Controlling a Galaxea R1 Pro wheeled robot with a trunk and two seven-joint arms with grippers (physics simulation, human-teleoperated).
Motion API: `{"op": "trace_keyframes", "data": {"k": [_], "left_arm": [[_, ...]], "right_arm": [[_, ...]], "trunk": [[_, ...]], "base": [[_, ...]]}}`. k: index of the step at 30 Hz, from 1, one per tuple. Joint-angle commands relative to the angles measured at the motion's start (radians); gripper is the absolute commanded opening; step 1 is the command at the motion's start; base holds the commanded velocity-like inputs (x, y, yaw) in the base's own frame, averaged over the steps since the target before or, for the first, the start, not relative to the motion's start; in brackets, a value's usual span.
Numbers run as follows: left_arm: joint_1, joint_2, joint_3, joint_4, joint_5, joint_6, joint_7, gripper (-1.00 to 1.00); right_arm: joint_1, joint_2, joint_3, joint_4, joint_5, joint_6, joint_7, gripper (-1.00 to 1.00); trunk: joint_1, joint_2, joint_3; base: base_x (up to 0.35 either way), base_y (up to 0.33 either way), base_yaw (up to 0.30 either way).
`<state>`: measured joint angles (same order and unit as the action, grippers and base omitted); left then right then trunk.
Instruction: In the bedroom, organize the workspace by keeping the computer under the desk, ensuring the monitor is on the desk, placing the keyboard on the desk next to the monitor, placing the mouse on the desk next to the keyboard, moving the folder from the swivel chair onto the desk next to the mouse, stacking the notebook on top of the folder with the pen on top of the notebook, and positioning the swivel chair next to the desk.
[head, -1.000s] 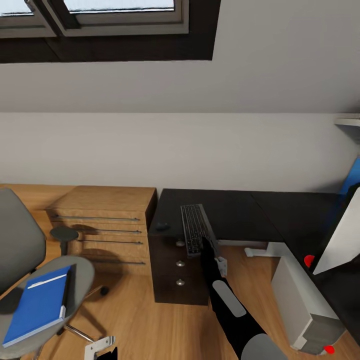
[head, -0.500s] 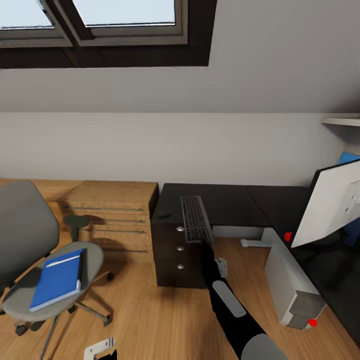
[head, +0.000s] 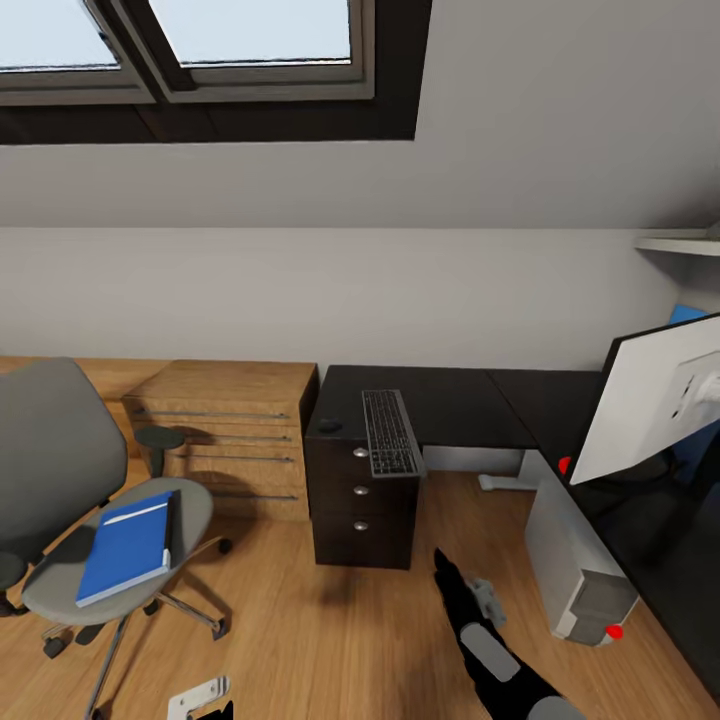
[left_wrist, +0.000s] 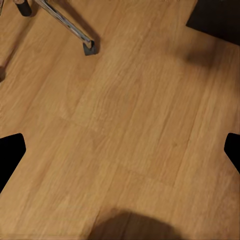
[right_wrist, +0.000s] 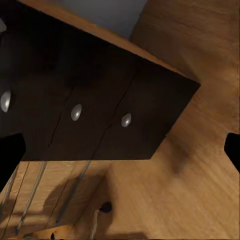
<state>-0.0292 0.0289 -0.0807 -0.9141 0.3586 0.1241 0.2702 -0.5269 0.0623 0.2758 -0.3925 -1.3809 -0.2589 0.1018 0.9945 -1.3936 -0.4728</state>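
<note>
Now the keyboard (head: 391, 433) lies on the counter's (head: 470, 405) left end, overhanging the front edge, stiff, light and best pinched there, while both grippers, the right (head: 445, 562) one low, look open and empty.

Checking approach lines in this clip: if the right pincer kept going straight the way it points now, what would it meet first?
Most likely the front of the black drawer cabinet, which sits dead ahead in the right wrist view with its round knobs facing the camera. The gap to it is hard to judge.
</note>
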Motion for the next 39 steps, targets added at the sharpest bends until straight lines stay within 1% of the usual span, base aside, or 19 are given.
{"op": "trace_keyframes", "data": {"k": [1,2,3,5,6,7,9,10,14,16,17,18,19,21,23,24,29,31,39], "left_arm": [[-0.001,0.001,-0.005,-0.002,0.008,0.003,0.008,1.0],[0.0,0.001,-0.005,-0.002,0.008,0.003,0.006,1.0],[0.0,0.0,-0.005,-0.002,0.008,0.003,0.006,1.0],[-0.001,0.0,-0.005,-0.002,0.008,0.003,0.006,1.0],[0.0,0.0,-0.005,-0.001,0.009,0.003,0.007,1.0],[0.0,0.0,-0.004,0.0,0.01,0.002,0.008,1.0],[-0.001,0.0,-0.004,0.005,0.011,0.002,0.01,1.0],[-0.001,0.0,-0.004,0.014,0.011,-0.002,0.01,1.0],[-0.001,-0.001,-0.004,0.03,0.011,-0.046,0.012,1.0],[0.005,-0.004,-0.004,0.047,0.011,-0.117,0.013,1.0],[0.014,-0.014,-0.004,0.089,0.009,-0.202,0.012,1.0],[0.017,-0.021,-0.004,0.127,0.008,-0.257,0.011,1.0],[0.019,-0.025,-0.005,0.163,0.007,-0.303,0.009,1.0],[0.021,-0.027,-0.006,0.19,0.006,-0.336,0.007,1.0],[0.022,-0.028,-0.007,0.213,0.005,-0.365,0.004,1.0],[0.023,-0.03,-0.008,0.23,0.005,-0.386,0.002,1.0],[0.023,-0.029,-0.007,0.238,0.005,-0.394,0.002,1.0],[0.023,-0.029,-0.007,0.24,0.006,-0.394,0.001,1.0],[0.023,-0.03,-0.008,0.242,0.006,-0.394,0.001,1.0]], "right_arm": [[-0.001,-0.016,0.008,0.034,0.019,-0.009,0.013,1.0],[-0.001,-0.03,0.008,0.089,0.069,-0.015,0.028,1.0],[-0.001,-0.036,0.008,0.13,0.107,-0.027,0.037,1.0],[-0.001,-0.039,0.008,0.172,0.148,-0.047,0.044,1.0],[-0.001,-0.039,0.008,0.238,0.218,-0.12,0.05,1.0],[-0.001,-0.038,0.008,0.288,0.262,-0.19,0.051,1.0],[-0.001,-0.038,0.008,0.331,0.29,-0.251,0.051,1.0],[-0.001,-0.038,0.008,0.361,0.307,-0.3,0.051,1.0],[0.0,-0.038,0.008,0.393,0.327,-0.356,0.05,1.0],[0.004,-0.038,0.009,0.404,0.334,-0.375,0.05,1.0],[0.012,-0.037,0.01,0.41,0.34,-0.385,0.052,1.0],[0.019,-0.037,0.012,0.412,0.349,-0.39,0.053,1.0],[0.025,-0.037,0.013,0.412,0.364,-0.395,0.056,1.0],[0.032,-0.039,0.013,0.413,0.384,-0.398,0.059,1.0],[0.045,-0.041,0.014,0.413,0.422,-0.402,0.073,1.0],[0.058,-0.043,0.014,0.414,0.473,-0.415,0.101,1.0],[0.068,-0.045,0.014,0.414,0.506,-0.457,0.144,1.0],[0.07,-0.043,0.014,0.415,0.51,-0.463,0.17,1.0],[0.071,-0.04,0.017,0.414,0.521,-0.467,0.192,1.0]], "trunk": [[-0.004,0.007,0.002],[-0.008,0.014,0.005],[-0.012,0.021,0.008],[-0.019,0.035,0.015],[-0.023,0.042,0.018],[-0.027,0.049,0.021],[-0.035,0.063,0.027],[-0.038,0.07,0.03],[-0.054,0.098,0.043],[-0.061,0.112,0.049],[-0.065,0.119,0.052],[-0.069,0.126,0.055],[-0.073,0.133,0.059],[-0.081,0.147,0.065],[-0.088,0.161,0.071],[-0.092,0.168,0.074],[-0.111,0.203,0.09],[-0.119,0.217,0.096],[-0.15,0.273,0.121]], "base": [[-0.002,0.0,0.0],[0.0,0.0,0.0],[0.0,0.0,0.0],[0.0,0.0,0.0],[0.0,0.0,0.0],[0.0,0.0,0.0],[0.0,0.0,0.0],[0.0,0.0,0.0],[0.0,0.0,0.0],[0.0,0.0,0.0],[0.0,0.0,0.0],[0.0,0.0,0.0],[0.0,0.0,0.0],[0.0,0.0,0.0],[0.0,0.0,0.0],[0.0,0.0,0.0],[0.0,0.0,0.0],[0.0,0.0,0.0],[0.0,0.0,0.0]]}}
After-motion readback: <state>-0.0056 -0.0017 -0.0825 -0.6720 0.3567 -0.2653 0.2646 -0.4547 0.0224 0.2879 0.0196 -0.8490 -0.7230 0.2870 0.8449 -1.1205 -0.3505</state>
